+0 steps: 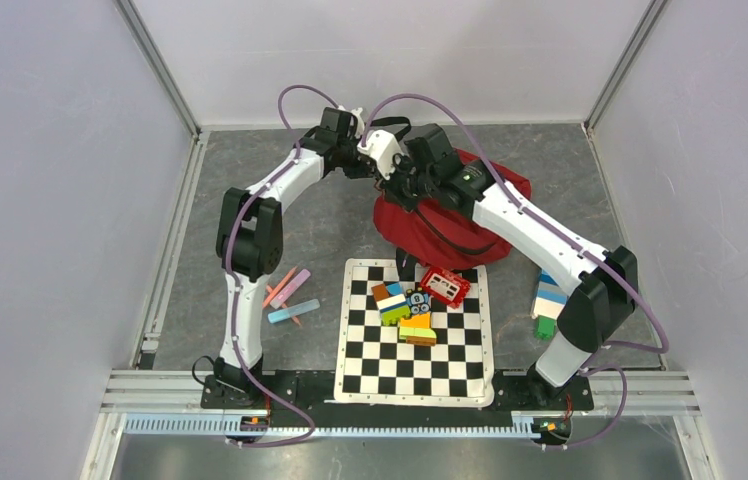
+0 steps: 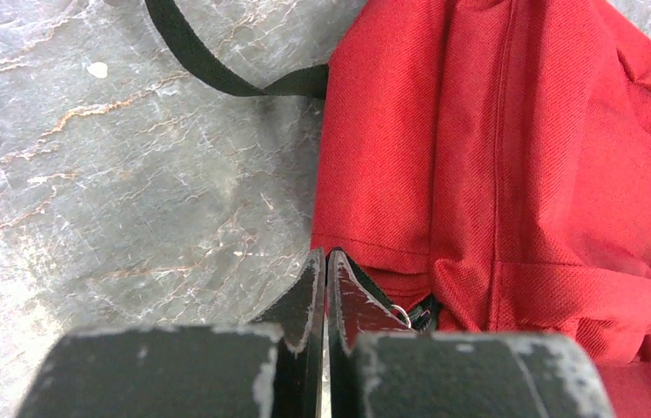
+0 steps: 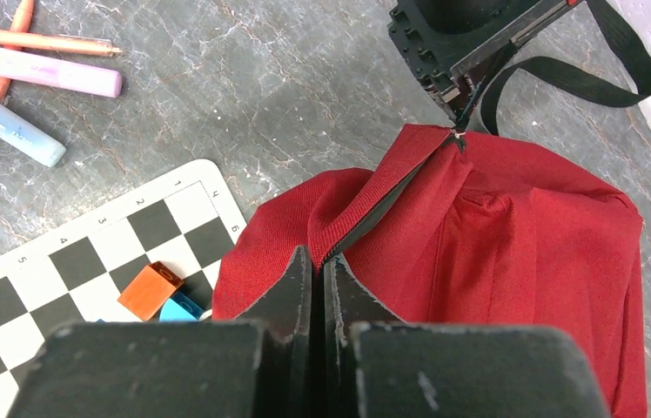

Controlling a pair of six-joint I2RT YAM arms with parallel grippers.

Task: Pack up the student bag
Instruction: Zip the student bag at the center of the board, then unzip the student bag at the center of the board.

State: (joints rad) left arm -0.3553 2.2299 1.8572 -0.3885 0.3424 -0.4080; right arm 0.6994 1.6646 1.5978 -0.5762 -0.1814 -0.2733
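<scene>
The student bag [image 1: 485, 215], a dark red backpack, lies at the back of the table behind the checkered mat. In the right wrist view its fabric [image 3: 522, 261] is pulled up into a peak where my left gripper [image 3: 460, 132] pinches the end of the black zipper line. In its own view my left gripper [image 2: 326, 257] is shut at the bag's edge [image 2: 479, 174], with a small metal ring [image 2: 402, 313] just beside its fingers. My right gripper [image 3: 318, 259] is shut on the red fabric fold along the zipper. Both grippers [image 1: 397, 182] [image 1: 418, 196] meet over the bag's left end.
A checkered mat [image 1: 370, 360] in front of the bag carries coloured toy blocks [image 1: 402, 312] and a small red toy box [image 1: 445, 287]. Pens and markers [image 1: 290, 295] lie left of it, more blocks [image 1: 548, 300] to the right. A black strap [image 3: 600, 83] trails off the bag.
</scene>
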